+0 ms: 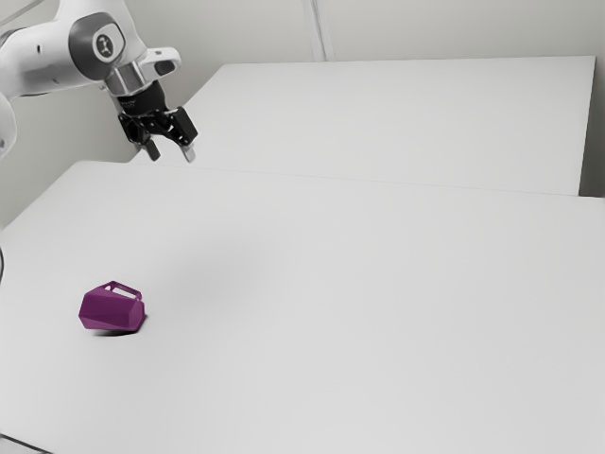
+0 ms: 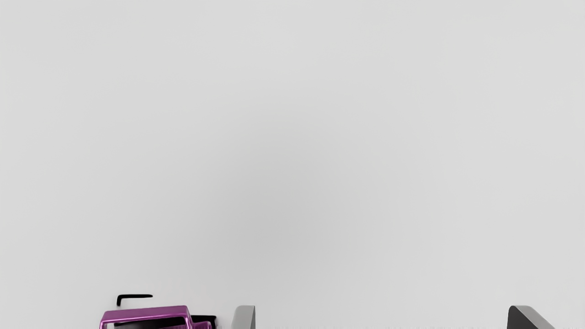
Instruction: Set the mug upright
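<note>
In the exterior view my gripper (image 1: 172, 154) hangs well above the table, higher up in the picture than the mug. Its two fingers are spread apart with nothing between them. The purple faceted mug (image 1: 111, 310) lies on its side on the table, its handle on top. The wrist view has my gripper (image 2: 381, 317) open at the bottom edge, and the handle of the mug (image 2: 146, 313) beside one fingertip, outside the gap. Most of the mug's body is cut off there.
A broad white table (image 1: 359, 312) carries the mug. Behind it stands another white surface (image 1: 406, 118), with pale walls around. A dark thin line (image 1: 24, 443) crosses the exterior view's lower left corner.
</note>
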`<action>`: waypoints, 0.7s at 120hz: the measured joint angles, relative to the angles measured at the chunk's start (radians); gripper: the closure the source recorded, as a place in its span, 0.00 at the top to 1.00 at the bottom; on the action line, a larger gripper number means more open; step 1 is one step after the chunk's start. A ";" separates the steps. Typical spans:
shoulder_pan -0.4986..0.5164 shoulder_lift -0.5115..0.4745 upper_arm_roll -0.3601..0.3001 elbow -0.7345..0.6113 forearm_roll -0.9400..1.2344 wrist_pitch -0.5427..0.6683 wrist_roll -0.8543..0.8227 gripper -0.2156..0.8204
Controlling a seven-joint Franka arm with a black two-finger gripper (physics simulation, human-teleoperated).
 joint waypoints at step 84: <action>-0.002 -0.168 0.223 -0.238 -0.266 -0.134 0.062 0.79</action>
